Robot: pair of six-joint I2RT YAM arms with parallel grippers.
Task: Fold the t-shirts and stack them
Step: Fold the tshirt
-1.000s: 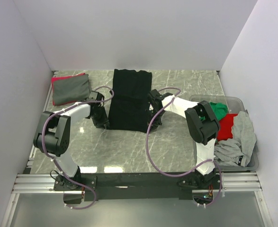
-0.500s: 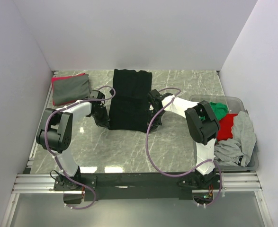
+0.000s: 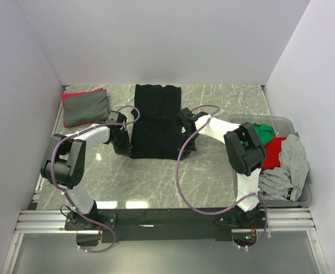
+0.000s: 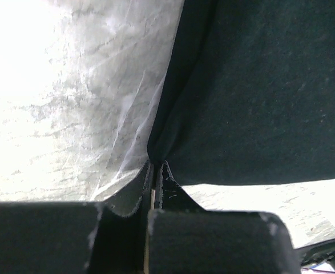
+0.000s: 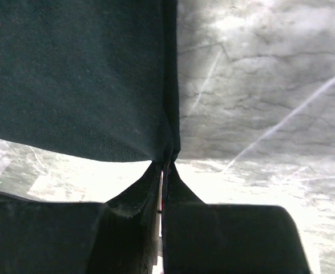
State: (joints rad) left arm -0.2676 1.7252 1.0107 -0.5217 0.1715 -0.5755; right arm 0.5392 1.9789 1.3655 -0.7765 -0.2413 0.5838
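- Your left fingers (image 4: 150, 174) are pinched shut on the near left corner of the black t-shirt (image 4: 258, 85), spread mid-counter (image 3: 224, 171).
- Your right fingers (image 5: 159, 177) clamp its near right corner.

The pale, grey-veined marble counter (image 3: 156, 182) is carrying three loads. A black t-shirt (image 3: 156, 123) is lying spread across its far middle, reaching from close to the far edge toward the centre, its sides running nearly straight. In the far left corner a folded grey t-shirt (image 3: 87, 108) is resting on a red one (image 3: 70, 95), which is showing along the pile's far and left edges. A clear grey plastic bin (image 3: 281, 119) is sitting along the right edge.
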